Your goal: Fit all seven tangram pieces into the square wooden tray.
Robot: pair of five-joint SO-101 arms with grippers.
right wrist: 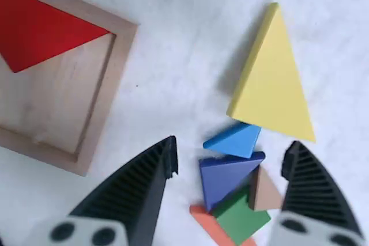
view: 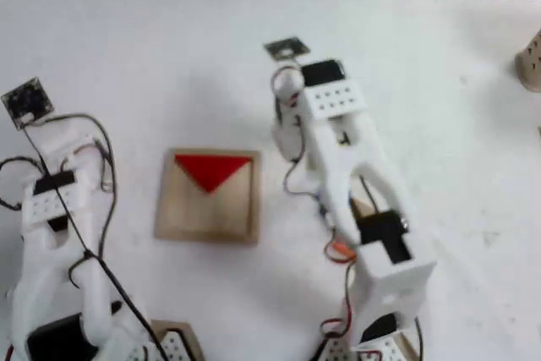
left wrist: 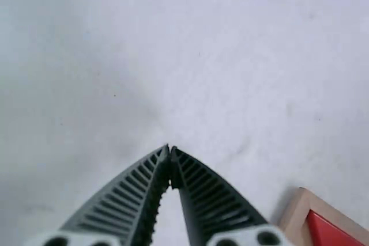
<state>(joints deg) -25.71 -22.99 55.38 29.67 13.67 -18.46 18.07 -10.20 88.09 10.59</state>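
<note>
The square wooden tray [view: 207, 217] lies mid-table with a red triangle [view: 211, 171] in its far half. My right gripper [right wrist: 230, 156] is open above a cluster of loose pieces to the right of the tray [right wrist: 112, 73]. A light blue triangle [right wrist: 233, 140] and a dark blue triangle [right wrist: 225, 177] lie between its fingers. A big yellow triangle [right wrist: 271, 79] lies just beyond them. Green [right wrist: 242, 214], tan [right wrist: 264, 191] and orange [right wrist: 204, 220] pieces sit close under the wrist. My left gripper [left wrist: 169, 152] is shut over bare table, left of the tray's corner [left wrist: 297, 214].
The right arm [view: 347, 166] covers the loose pieces in the high view. The left arm [view: 51, 209] and its cables stand left of the tray. A tan perforated object [view: 531, 61] sits at the far right edge. The table's far edge runs along the top.
</note>
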